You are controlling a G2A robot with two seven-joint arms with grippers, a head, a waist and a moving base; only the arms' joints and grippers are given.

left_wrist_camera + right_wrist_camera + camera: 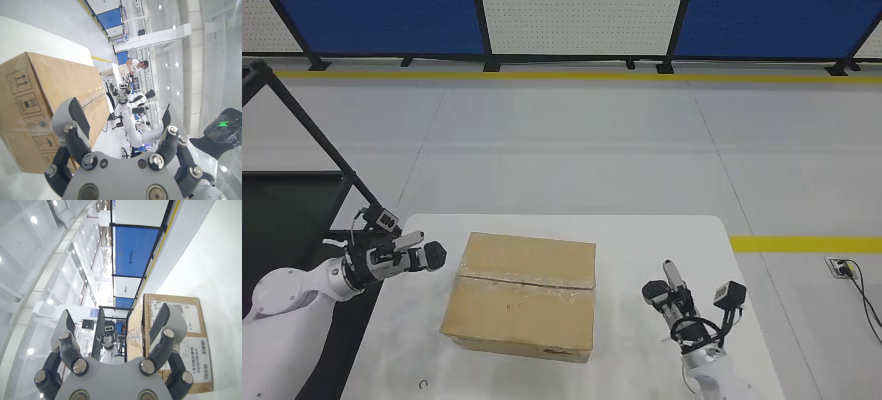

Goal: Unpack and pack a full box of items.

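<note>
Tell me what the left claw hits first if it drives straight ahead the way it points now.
Most likely the cardboard box: the open left claw points at the box's end close beside it. Height is unclear, though; judging by the left wrist view, it might skim the taped top face instead.

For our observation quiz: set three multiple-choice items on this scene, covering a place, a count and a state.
1. Where does the cardboard box stand? A between the left end effector and the right end effector; B on the floor; C on a shelf.
2. How many boxes are on the white table? A three; B one; C two.
3. How are the box's top flaps? A open; B torn off; C taped shut.
1 A, an arm flanks each side; 2 B, only one stands there; 3 C, clear tape runs along the closed seam.
</note>
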